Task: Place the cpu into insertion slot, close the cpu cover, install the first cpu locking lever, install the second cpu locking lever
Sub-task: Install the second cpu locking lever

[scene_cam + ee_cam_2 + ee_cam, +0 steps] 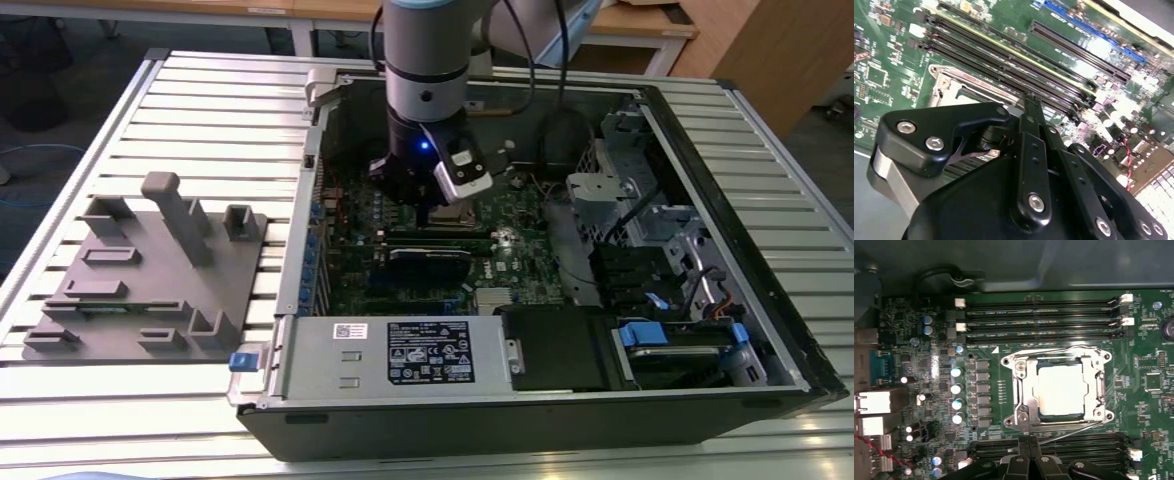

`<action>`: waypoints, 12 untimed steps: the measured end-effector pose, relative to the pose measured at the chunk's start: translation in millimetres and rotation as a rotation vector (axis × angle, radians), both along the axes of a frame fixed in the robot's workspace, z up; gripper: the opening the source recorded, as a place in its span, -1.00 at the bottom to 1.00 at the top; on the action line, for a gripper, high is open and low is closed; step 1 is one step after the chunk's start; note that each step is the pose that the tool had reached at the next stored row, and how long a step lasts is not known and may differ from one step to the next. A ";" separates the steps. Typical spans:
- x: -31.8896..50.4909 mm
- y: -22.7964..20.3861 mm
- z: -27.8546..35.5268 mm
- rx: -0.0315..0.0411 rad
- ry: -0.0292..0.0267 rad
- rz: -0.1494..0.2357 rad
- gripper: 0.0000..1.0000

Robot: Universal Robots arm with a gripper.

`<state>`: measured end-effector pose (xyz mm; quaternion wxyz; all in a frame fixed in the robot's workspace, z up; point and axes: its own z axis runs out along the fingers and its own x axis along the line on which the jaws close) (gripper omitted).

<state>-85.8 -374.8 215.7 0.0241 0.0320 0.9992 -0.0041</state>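
We saw the cpu (1062, 389) seated in the insertion slot (1101, 390), with the cpu cover (1024, 385) closed flat over it on the green motherboard (984, 405). The gripper (1028, 440) sat just beside the socket over the black memory slots (1044, 315), jaws pinched together and holding nothing.

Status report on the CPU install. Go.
Gripper over the motherboard, at the socket's edge, nothing held. Cpu seated in the insertion slot, cpu cover down around it. Nothing in the way.
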 end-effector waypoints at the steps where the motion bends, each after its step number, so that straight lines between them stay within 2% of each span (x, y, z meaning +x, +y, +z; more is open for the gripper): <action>1: -0.9 0.0 -0.3 0.0001 -0.0001 0.000 -0.79; 12: -2.2 -0.1 -6.2 -0.0003 0.0001 0.000 -0.79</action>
